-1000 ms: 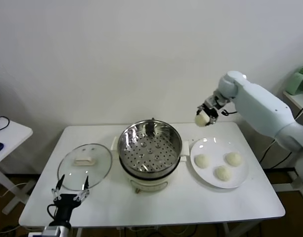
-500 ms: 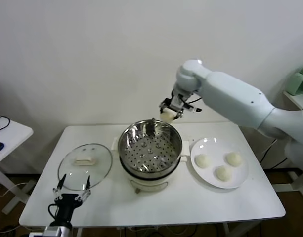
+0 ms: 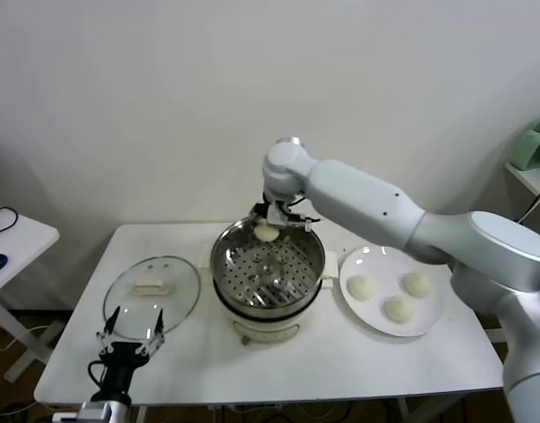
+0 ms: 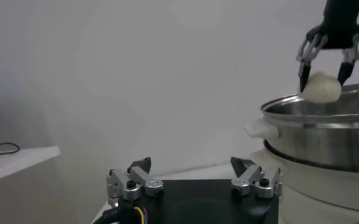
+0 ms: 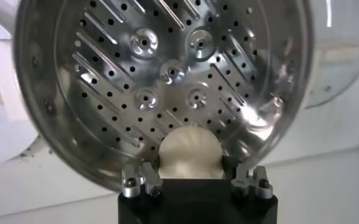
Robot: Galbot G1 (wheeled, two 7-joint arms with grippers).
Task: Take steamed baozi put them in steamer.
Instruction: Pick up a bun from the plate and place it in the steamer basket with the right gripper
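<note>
My right gripper [image 3: 267, 231] is shut on one cream-white baozi [image 3: 266, 233] and holds it over the far rim of the steel steamer [image 3: 231, 240]. In the right wrist view the baozi [image 5: 189, 152] sits between the fingers above the perforated tray [image 5: 167, 73], which holds nothing. The left wrist view shows that baozi [image 4: 322, 86] just above the steamer's rim [image 4: 316, 106]. Three more baozi [image 3: 359, 287] [image 3: 417, 283] [image 3: 396, 308] lie on the white plate [image 3: 432, 315] right of the steamer. My left gripper [image 3: 129, 330] is parked open at the table's front left.
The glass lid [image 3: 152, 295] with its white handle lies flat left of the steamer, just beyond the left gripper. A small side table [image 3: 10, 242] stands at far left. The white table's front edge [image 3: 270, 383] runs below the steamer and plate.
The right arm has swung left with the baozi, from above the plate's far side to over the steamer's far rim, and come lower. The left arm has moved only slightly.
</note>
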